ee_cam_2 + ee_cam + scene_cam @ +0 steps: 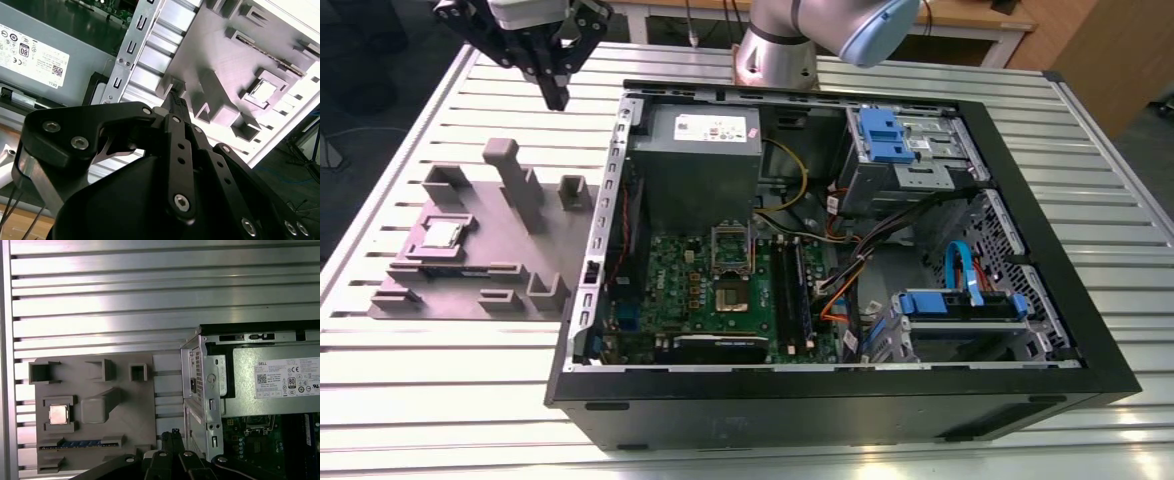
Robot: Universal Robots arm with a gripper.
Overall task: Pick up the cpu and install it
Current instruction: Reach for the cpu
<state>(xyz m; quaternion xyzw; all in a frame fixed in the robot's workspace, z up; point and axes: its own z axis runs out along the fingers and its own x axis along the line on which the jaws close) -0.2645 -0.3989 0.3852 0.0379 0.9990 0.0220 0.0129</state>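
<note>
Where the cpu (444, 233) sits, a grey tray (494, 242) tops the slatted table (454, 365).

- Table (440, 400): pale grey ribbed metal slats, crossed by bright bands of reflected light.
- Floor (380, 70): dark, seen past the table's edge at the exterior view's left.
- Desk (974, 18): wooden top on a white frame, behind the table.
- Wooden panel (1107, 60): brown, at the exterior view's far right corner.
</note>
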